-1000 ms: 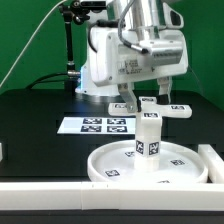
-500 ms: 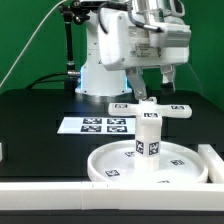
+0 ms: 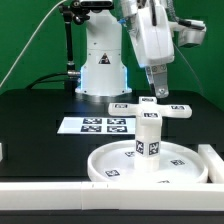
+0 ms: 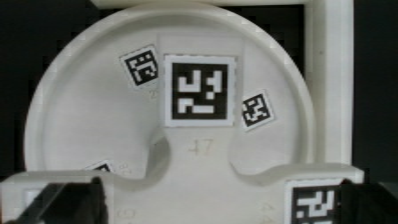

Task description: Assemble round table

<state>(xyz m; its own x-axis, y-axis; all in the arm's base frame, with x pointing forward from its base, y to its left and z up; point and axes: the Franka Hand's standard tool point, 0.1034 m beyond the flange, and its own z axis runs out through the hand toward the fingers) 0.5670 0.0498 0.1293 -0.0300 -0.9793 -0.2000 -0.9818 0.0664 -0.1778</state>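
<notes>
The large rimmed round disc (image 3: pixel 112 163) lies on the black table near the front. The short cylinder post (image 3: pixel 148 135) stands upright on its middle. The cross-shaped piece (image 3: pixel 150 106) rests on top of the post. My gripper (image 3: pixel 157 90) hangs just above the cross-shaped piece, clear of it, open and empty. In the wrist view the disc (image 4: pixel 107 60) fills the frame, a tag on the cross-shaped piece's arm (image 4: pixel 196 93) faces the camera, and the cross-shaped piece (image 4: pixel 196 185) lies below the gripper (image 4: pixel 192 203), whose dark fingers (image 4: pixel 71 203) stand wide apart.
The marker board (image 3: pixel 100 125) lies flat behind the disc on the exterior view's left. A long white bar (image 3: pixel 50 192) runs along the front, with a white wall (image 3: pixel 213 160) at the exterior view's right. The robot base (image 3: pixel 100 65) stands at the back.
My gripper has let go of the cross-shaped piece, risen above it and turned about its axis. The cross-shaped piece stays on the post.
</notes>
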